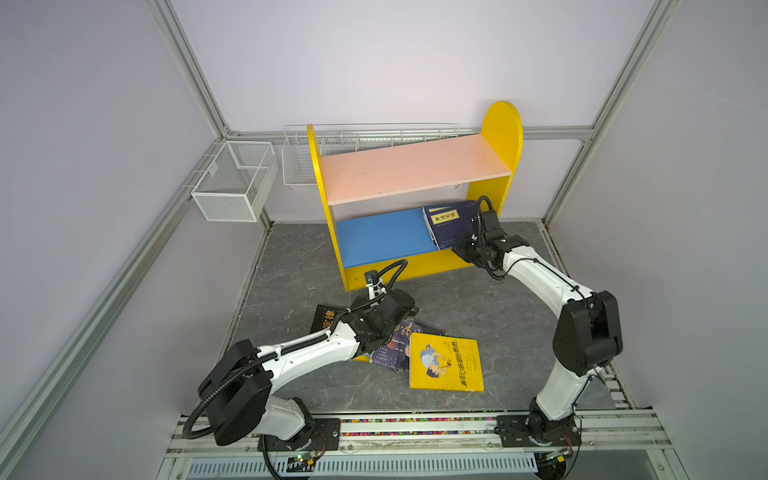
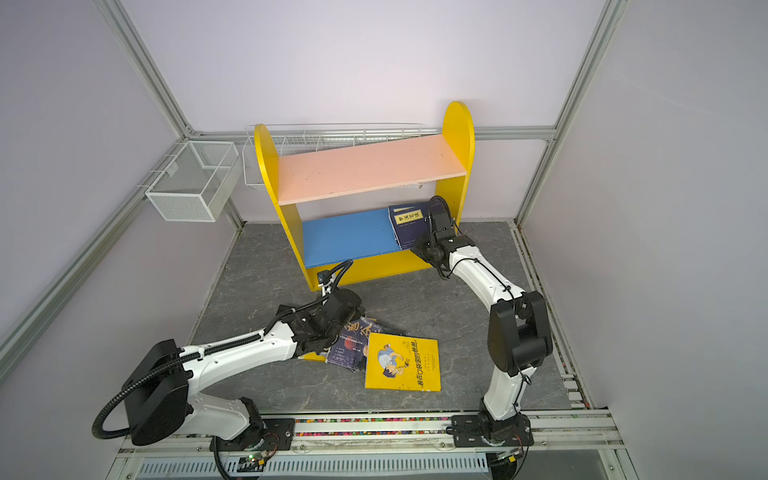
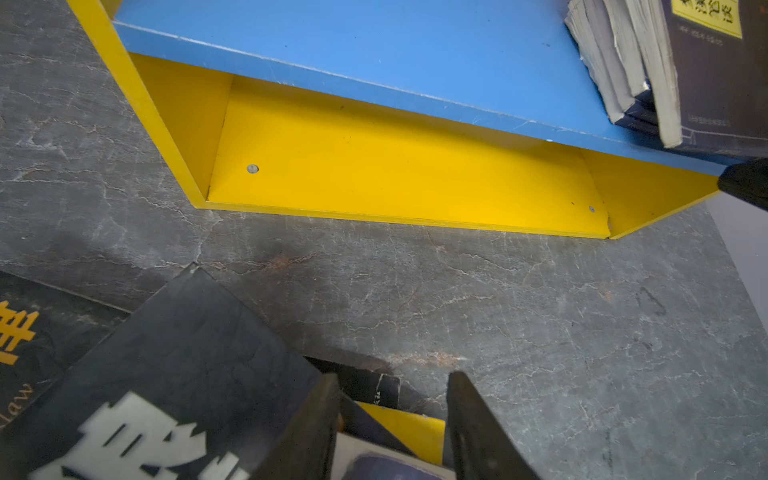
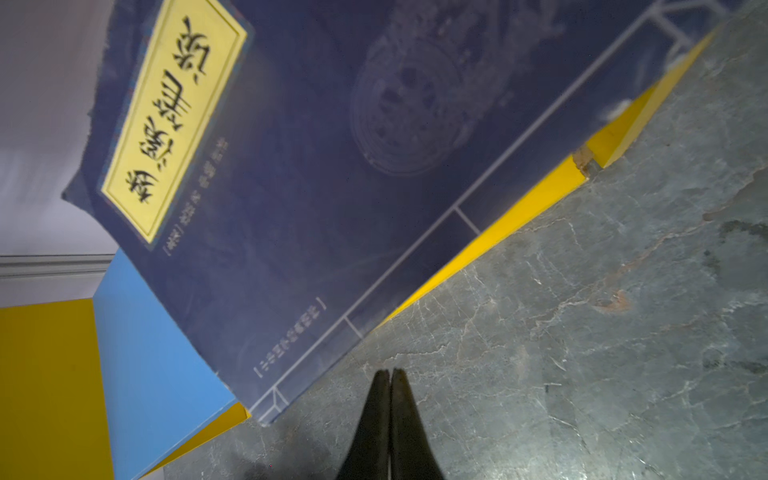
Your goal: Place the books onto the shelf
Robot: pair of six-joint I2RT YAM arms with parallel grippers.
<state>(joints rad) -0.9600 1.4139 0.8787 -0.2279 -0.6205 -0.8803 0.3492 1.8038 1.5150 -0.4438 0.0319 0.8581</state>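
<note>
Grey stone-look table (image 1: pixel 498 303) sits under both arms. The shelf (image 1: pixel 503 137) stands at the far side, straight ahead of the right gripper (image 4: pixel 390 376) and a fair way out in front of the left gripper (image 3: pixel 393 374). Its pink upper board (image 1: pixel 411 166) is well above the right gripper, and the blue lower board (image 1: pixel 382 237) is just ahead of it.

A few navy books (image 1: pixel 446 222) with yellow title labels lean on the end of the blue board nearest the right gripper. In the right wrist view the front one's lower corner pokes out past the board edge, close to the fingertips but not touching.

The rest are on the table around the left gripper:
- The yellow cartoon book (image 1: pixel 446 365) lies flat, near it on the side toward the right arm.
- It overlaps a dark book (image 1: pixel 392 345) that runs under the left wrist.
- A black book with white characters (image 3: pixel 187 374) sits right up against one left finger; can't tell if they touch.
- A black book with orange characters (image 3: pixel 16 332) lies just past that one.

Right gripper: fingers pressed together, nothing in them. Left gripper: fingers apart over the pile, nothing clamped as far as I can see.
</note>
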